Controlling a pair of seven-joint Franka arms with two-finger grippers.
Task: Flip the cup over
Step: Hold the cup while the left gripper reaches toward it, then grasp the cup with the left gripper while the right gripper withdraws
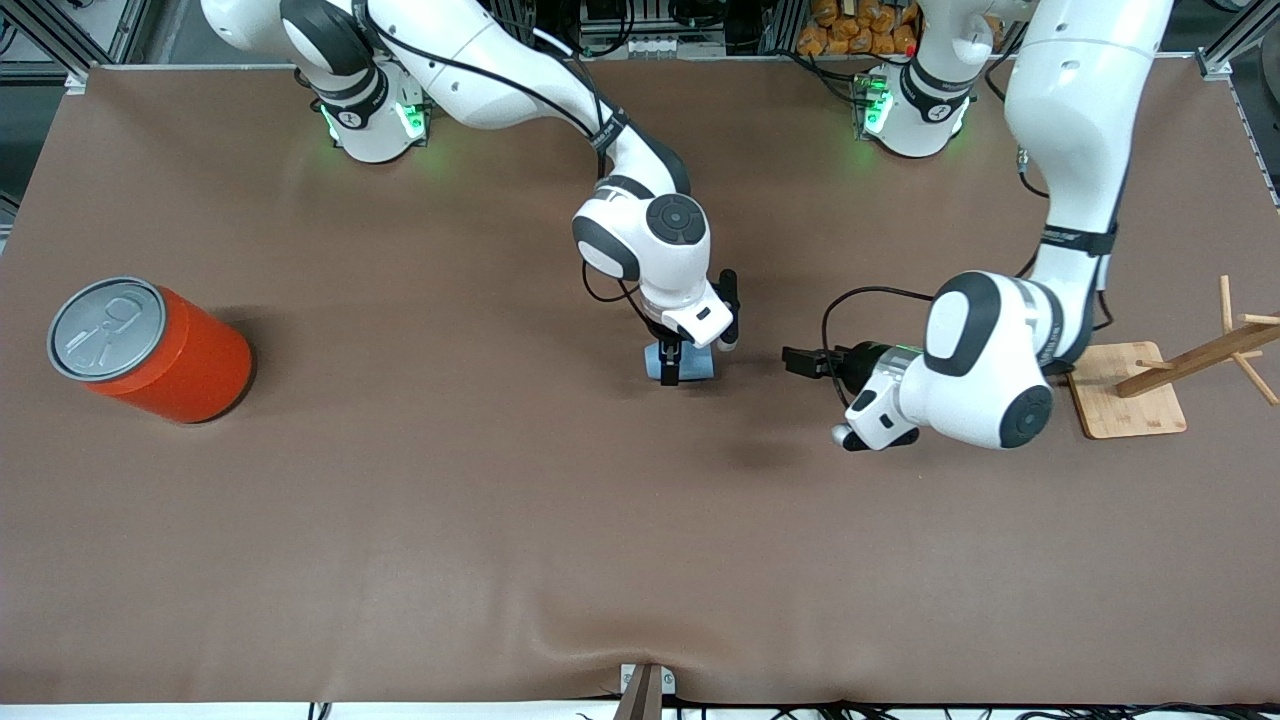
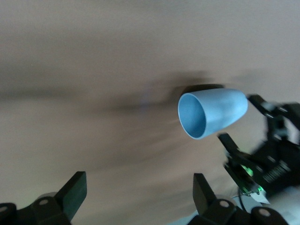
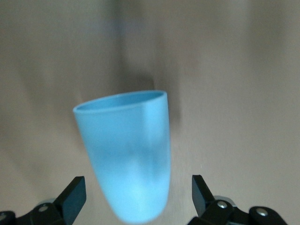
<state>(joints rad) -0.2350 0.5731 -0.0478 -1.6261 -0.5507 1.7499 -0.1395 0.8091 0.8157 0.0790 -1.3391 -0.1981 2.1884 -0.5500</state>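
The light-blue cup (image 1: 692, 362) is lying on its side at the frame's centre on the bench (image 1: 400, 480), rim facing the left gripper (image 1: 800, 360). The right gripper (image 1: 672, 368) is moving above it, fingers apart and not clamping. The left gripper is moving toward it, fingers apart.
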